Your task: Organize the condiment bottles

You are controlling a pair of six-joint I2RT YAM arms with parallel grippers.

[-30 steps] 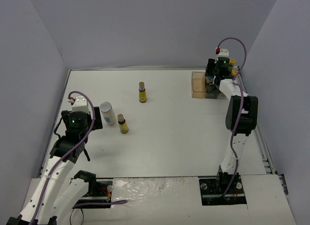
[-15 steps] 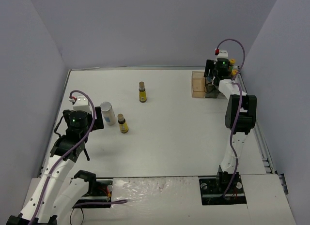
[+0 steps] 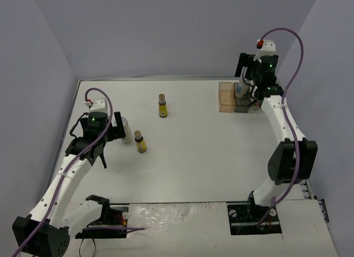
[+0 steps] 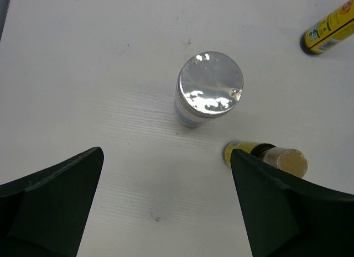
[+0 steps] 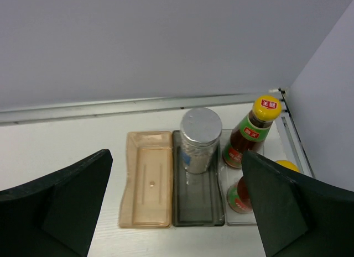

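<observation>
A silver-lidded shaker (image 5: 199, 138) stands upright at the far end of the tray's grey compartment (image 5: 200, 204). Two dark red bottles with yellow caps (image 5: 251, 130) (image 5: 237, 195) stand in the clear compartment to its right. My right gripper (image 5: 176, 155) hangs open above the tray, holding nothing. A second shaker (image 4: 210, 88) stands on the table at the left, a little beyond my open left gripper (image 4: 166, 152). A small yellow-labelled bottle with a tan cap (image 4: 268, 157) is beside the right finger. Another one (image 3: 162, 105) stands farther out.
The orange compartment (image 5: 148, 185) on the tray's left holds nothing. The tray (image 3: 227, 96) sits in the table's far right corner, close to the back wall and the right wall. White table (image 3: 210, 157) lies between the two arms.
My right gripper has opened, letting go of the shaker in the grey compartment, and has risen above the tray. My left arm has moved forward toward the shaker on the table.
</observation>
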